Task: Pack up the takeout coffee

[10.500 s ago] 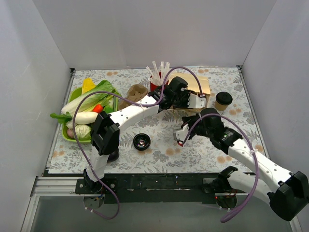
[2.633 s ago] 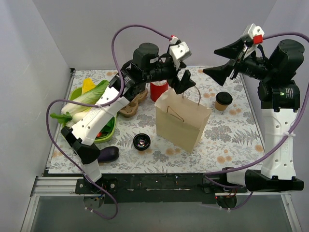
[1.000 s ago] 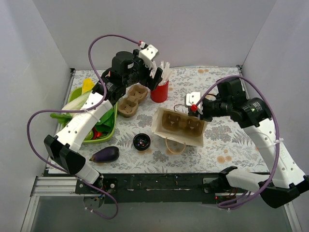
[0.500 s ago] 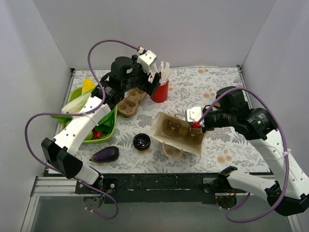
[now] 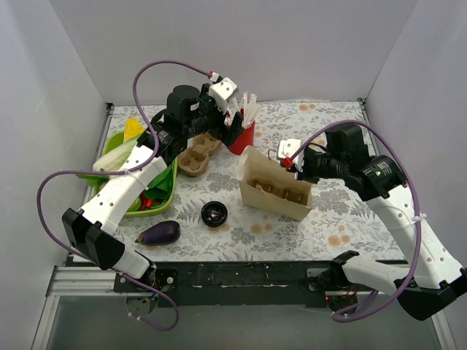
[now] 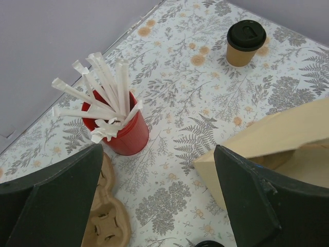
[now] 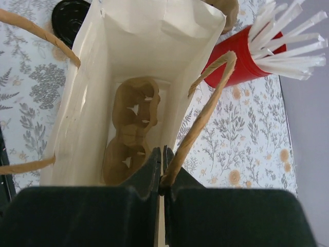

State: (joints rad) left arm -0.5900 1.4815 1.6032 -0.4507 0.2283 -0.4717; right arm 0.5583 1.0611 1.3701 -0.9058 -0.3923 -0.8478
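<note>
The takeout coffee, a tan paper cup with a black lid, stands at the far right of the table in the left wrist view; my right arm hides it in the top view. A brown paper bag stands upright and open at mid-table with a pulp cup carrier lying in its bottom. My right gripper is shut on the bag's rim by a twisted handle. My left gripper hangs open above the table between the red cup of straws and the bag, holding nothing.
A second pulp carrier lies left of the red cup. A loose black lid and an eggplant lie near the front. A green tray of vegetables sits at the left edge.
The bag has swung from tipped toward the front to standing upright as my right gripper drew its rim back and up. The left arm has risen and its gripper has opened.
</note>
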